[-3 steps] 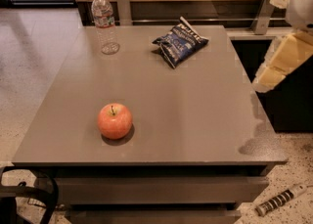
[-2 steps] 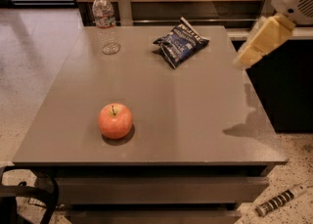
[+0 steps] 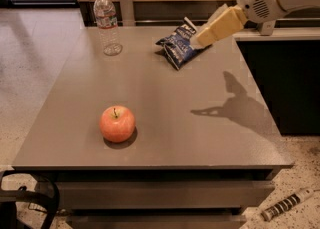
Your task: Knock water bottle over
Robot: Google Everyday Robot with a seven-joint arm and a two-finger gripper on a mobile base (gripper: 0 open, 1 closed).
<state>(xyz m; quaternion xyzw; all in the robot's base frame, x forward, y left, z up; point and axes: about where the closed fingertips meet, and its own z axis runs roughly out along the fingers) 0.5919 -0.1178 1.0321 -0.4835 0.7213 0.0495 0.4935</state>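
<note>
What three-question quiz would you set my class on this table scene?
1. True or false: the apple sits nearer the table's front edge than the water bottle does.
2. The end effector, reaching in from the upper right, is closest to: A) apple, B) snack bag, C) water bottle.
3. Fill in: the water bottle is standing ____.

Key: 1 true; 2 B; 3 upright.

Looking down from above counter (image 3: pixel 165 118) near edge, facing far edge, fairly close; gripper (image 3: pixel 201 38) hovering near far-right corner.
</note>
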